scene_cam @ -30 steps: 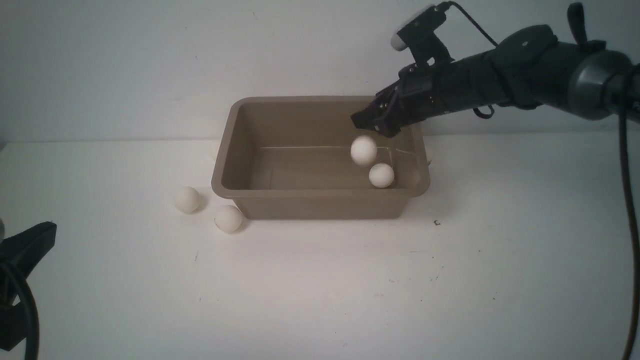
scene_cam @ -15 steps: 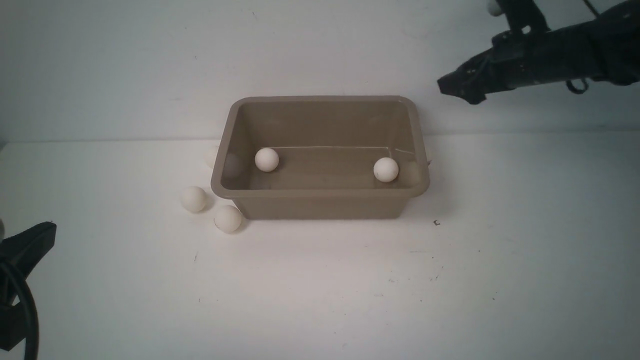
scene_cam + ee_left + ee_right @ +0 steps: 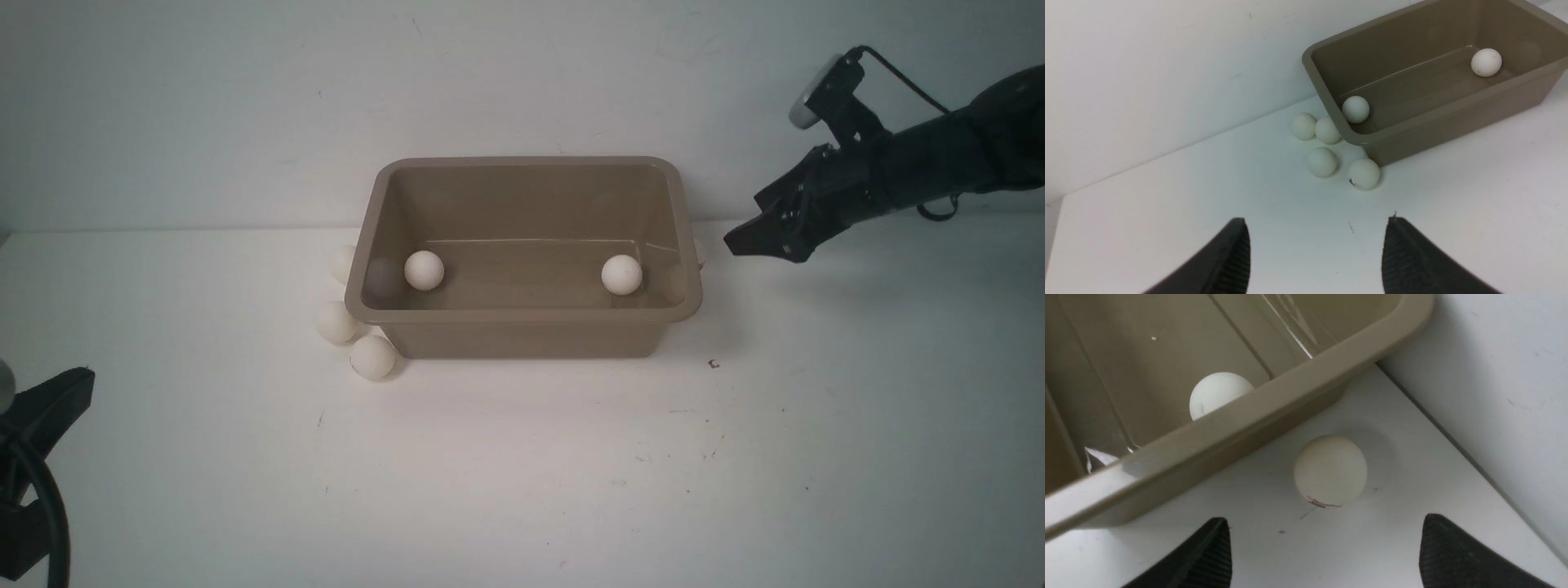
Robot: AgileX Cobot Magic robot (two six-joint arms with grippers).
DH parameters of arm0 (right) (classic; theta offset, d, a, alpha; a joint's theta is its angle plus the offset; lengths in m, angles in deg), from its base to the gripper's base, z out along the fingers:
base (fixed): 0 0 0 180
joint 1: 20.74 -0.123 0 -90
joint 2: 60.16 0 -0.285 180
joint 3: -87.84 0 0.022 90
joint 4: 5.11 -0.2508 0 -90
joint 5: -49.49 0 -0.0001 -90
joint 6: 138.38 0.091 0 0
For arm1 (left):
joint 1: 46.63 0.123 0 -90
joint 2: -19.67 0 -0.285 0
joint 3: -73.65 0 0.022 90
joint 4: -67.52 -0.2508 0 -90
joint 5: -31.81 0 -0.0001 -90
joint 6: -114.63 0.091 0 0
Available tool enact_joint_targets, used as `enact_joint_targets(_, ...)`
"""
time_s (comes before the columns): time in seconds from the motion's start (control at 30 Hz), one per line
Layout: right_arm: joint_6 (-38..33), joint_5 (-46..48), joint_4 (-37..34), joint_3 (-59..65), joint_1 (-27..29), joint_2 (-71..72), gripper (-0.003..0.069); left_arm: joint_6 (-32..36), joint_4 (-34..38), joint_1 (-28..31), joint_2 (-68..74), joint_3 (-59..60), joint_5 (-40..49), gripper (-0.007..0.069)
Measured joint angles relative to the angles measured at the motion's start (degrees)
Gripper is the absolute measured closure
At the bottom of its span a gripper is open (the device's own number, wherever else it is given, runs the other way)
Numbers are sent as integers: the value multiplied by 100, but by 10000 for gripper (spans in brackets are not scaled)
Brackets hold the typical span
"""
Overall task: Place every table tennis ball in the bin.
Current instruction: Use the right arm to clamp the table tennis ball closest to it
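On the far left, the left jaws stand apart with nothing between them, high over the table [image 3: 522, 490] and well apart from everything else. Ahead of them, four table tennis balls [image 3: 1322, 161] lie clustered on the table by the left end of the bin [image 3: 522, 336]. The front view shows only three of them. The bin's long axis runs left to right, and two balls already rest on its floor: the left inner ball [image 3: 424, 269] near the left wall and the right inner ball [image 3: 622, 274] near the right one.

Past the bin's right end lies the lone ball [image 3: 1330, 471]. It is a bare sliver in the front view but plain in the right wrist view. It sits on the table just beside the bin's outer wall, near the back wall; we cannot tell whether it touches the bin.

The right jaws hang open and empty to the right of the bin, angled down toward that end. We judge this arm by far the nearer. The lone ball lies straight ahead of its jaws, roughly centred in the gap between them. Being round, it has no long axis to line up with, so what matters is the narrow space on the bin side.

The lone ball is matte cream-white and smooth, with a faint reddish print low on its side — light, we judge, and quick to roll if nudged.
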Motion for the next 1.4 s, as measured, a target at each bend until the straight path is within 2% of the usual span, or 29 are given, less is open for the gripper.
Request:
enact_joint_targets(0.43, -1270, -350, -35, -2, -137, -167, 102, 6, -6, 0, 0, 0, 244, 230)
enact_joint_targets(0.87, -1733, -882, 5, -6, -524, -399, 137, 25, -12, 0, 0, 0, 249, 230)
enact_joint_targets(1.23, -1815, -1422, -24, -47, -766, -782, 207, 30, -12, 0, 0, 0, 251, 230)
enact_joint_targets(1.3, -1838, -1524, -121, -53, -777, -801, 242, 30, -12, 0, 0, 0, 256, 230)
enact_joint_targets(1.4, -1860, -1756, -322, -53, -777, -803, 342, 30, -12, 0, 0, 0, 274, 230)
